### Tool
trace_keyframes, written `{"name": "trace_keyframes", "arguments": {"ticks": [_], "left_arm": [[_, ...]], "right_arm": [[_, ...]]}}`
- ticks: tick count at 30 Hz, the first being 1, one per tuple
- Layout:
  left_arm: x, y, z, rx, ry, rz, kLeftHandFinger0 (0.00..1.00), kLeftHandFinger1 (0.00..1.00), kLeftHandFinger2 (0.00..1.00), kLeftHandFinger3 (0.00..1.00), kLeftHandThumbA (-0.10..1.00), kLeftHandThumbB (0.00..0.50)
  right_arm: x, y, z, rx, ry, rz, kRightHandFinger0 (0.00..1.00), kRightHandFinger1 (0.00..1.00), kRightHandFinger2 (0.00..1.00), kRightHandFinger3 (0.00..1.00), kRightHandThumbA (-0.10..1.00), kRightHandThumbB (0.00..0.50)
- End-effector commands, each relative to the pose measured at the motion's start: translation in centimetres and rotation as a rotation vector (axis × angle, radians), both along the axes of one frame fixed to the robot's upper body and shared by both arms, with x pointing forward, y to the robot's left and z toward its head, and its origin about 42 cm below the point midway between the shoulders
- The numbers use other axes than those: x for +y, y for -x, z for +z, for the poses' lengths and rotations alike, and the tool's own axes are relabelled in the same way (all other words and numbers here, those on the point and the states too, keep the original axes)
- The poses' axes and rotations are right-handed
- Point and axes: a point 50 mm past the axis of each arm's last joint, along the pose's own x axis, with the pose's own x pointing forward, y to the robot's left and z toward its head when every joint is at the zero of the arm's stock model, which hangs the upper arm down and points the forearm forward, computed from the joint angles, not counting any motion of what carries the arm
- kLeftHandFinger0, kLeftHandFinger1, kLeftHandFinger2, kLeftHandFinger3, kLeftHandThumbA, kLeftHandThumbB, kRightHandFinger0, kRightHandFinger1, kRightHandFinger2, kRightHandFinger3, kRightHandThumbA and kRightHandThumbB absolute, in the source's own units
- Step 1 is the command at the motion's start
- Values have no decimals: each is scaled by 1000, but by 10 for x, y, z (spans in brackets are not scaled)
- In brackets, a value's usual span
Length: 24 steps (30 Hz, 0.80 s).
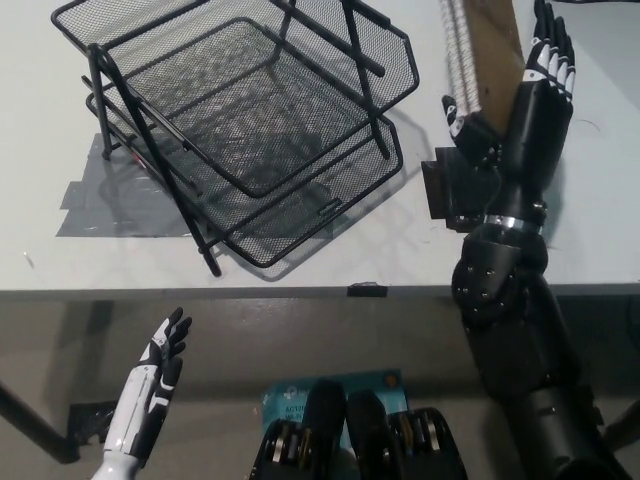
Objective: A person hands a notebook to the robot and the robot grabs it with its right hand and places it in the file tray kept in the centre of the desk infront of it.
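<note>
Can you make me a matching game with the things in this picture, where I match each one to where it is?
Things:
1. notebook
2. file tray
3. left hand
4. grey tape

Places:
A. low at the picture's left, below the desk edge
B. top right, against the black right hand
C. flat on the desk, under the tray's left side
D. upper middle of the desk

Pairs: 1-B, 2-D, 3-A, 4-C

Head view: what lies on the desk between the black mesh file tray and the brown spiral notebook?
Nothing: in the head view, bare white desk separates the black mesh file tray from the brown spiral notebook.
</note>
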Motion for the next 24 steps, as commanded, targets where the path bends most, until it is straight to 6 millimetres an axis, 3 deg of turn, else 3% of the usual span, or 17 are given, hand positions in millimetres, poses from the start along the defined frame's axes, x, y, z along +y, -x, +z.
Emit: {"name": "trace_keyframes", "arguments": {"ticks": [1, 2, 3, 4, 5, 6, 7, 13, 17, 19, 24], "left_arm": [[1, -2, 9, -69, -1, -6, 1000, 1000, 1000, 1000, 1000, 377], [0, -2, 9, -69, 2, -5, 1000, 1000, 1000, 1000, 1000, 377], [0, -2, 9, -68, 5, -6, 1000, 1000, 1000, 1000, 1000, 377], [1, -3, 10, -69, 3, -7, 1000, 1000, 1000, 1000, 1000, 376], [1, -3, 11, -70, 2, -6, 1000, 1000, 1000, 1000, 1000, 376], [1, -4, 11, -71, -3, -6, 1000, 1000, 1000, 1000, 1000, 382], [1, -4, 12, -70, -6, -5, 1000, 1000, 1000, 1000, 1000, 387], [0, 4, 7, -50, -14, -12, 1000, 1000, 1000, 1000, 1000, 384], [-4, 11, 2, -31, -9, -18, 1000, 1000, 1000, 1000, 1000, 378], [-4, 11, 1, -32, -9, -16, 1000, 1000, 1000, 1000, 1000, 376], [-3, 14, 0, -33, -9, -11, 1000, 1000, 1000, 1000, 1000, 382]], "right_arm": [[2, -13, 51, -255, -99, 17, 1000, 1000, 1000, 1000, 743, 264], [0, -12, 54, -274, -121, 45, 844, 848, 914, 1000, 615, 183], [-7, -12, 58, -292, -125, 78, 347, 335, 407, 580, 606, 101], [-9, -13, 60, -297, -120, 85, 14, 19, 38, 234, 668, 18], [-9, -13, 61, -298, -120, 85, 14, 19, 38, 234, 668, 18], [-9, -13, 64, -298, -112, 82, 3, 4, 8, 98, 732, 4], [-9, -11, 65, -298, -112, 80, 0, 0, 0, 4, 866, 0], [-13, 2, 63, -312, -142, 80, 0, 0, 0, 0, 996, 33], [-20, 16, 65, -356, -170, 72, 0, 0, 0, 0, 1000, 41], [-21, 19, 69, -385, -178, 68, 0, 0, 0, 0, 911, 1], [-25, 29, 84, -451, -225, 65, 0, 0, 0, 32, 852, 17]]}}
